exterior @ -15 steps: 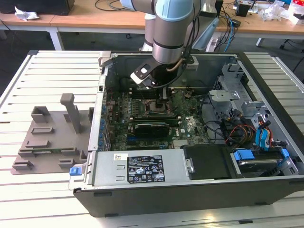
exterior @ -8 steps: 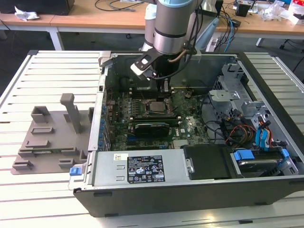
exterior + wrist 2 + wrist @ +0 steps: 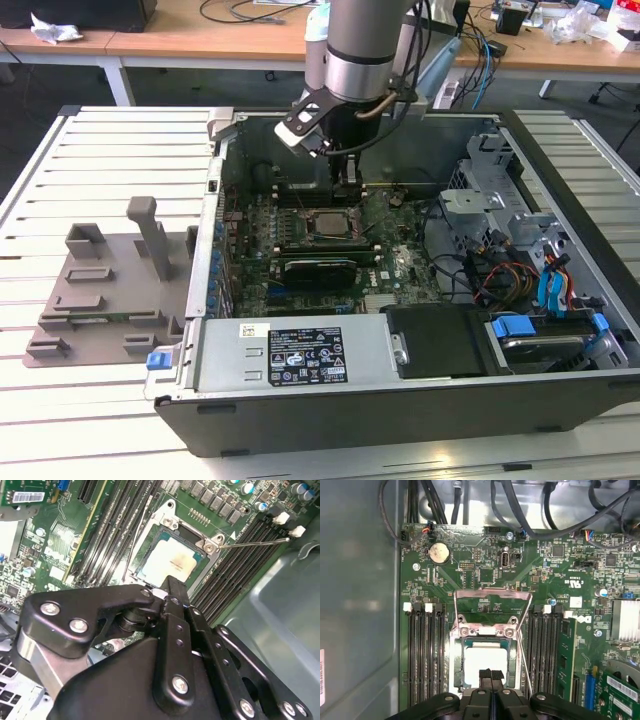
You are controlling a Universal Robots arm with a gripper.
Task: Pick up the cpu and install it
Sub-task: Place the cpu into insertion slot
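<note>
**A:** Closest in, what are the fingers doing?

**B:** The gripper (image 3: 490, 674) has its fingers (image 3: 485, 677) clenched together with nothing between them, right above the cpu (image 3: 482, 661). I cannot tell whether they touch it.

**A:** And the cpu itself?

**B:** It lies flat, silver top up, in the socket (image 3: 455, 655) of the green motherboard (image 3: 470, 555).

**A:** Beyond that?

**B:** The socket's hinged metal frame (image 3: 492, 596) is flipped open. Memory slots (image 3: 422, 655) flank it, and a coin cell (image 3: 439, 553) sits farther off. In the exterior view the open computer case (image 3: 380, 415) rests on a slatted worktop (image 3: 120, 160), with a grey holder block (image 3: 100, 300) at the exterior view's left.
</note>
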